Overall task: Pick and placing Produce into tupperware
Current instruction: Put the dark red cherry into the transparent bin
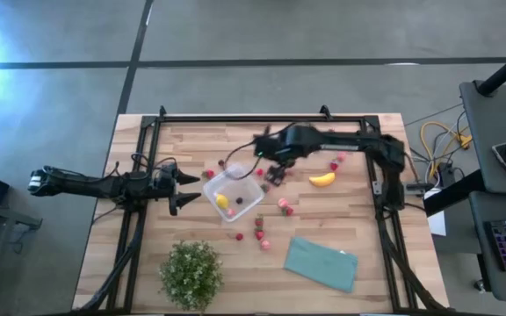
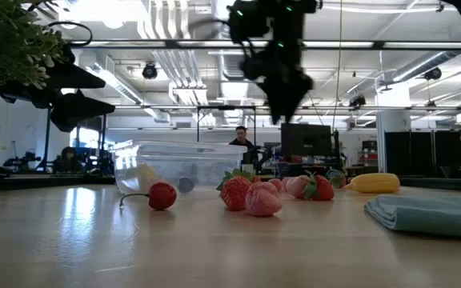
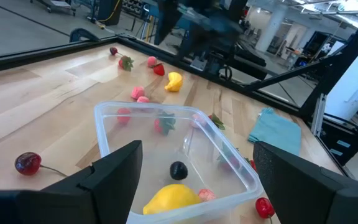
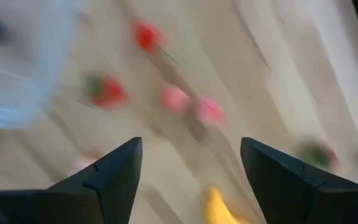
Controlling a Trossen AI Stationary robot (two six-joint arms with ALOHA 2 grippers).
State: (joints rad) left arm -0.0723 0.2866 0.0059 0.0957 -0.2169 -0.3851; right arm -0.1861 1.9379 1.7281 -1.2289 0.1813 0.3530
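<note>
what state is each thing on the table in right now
clear square plastic tupperware: open, no lid, holds a yellow round fruit and a few small pieces
small yellow banana: lying loose on the table
teal cloth: folded flat
left claw: open, empty
right claw: open, empty

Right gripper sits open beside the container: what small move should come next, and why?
Probably swing the right gripper toward the banana and lower over it. Its fingers are open and empty, the banana lies close by on the table, and the container has room.

A grey concrete floor (image 1: 262,35) surrounds the wooden table (image 1: 191,136) (ceiling lights (image 2: 234,88) shine above distant desks).
</note>
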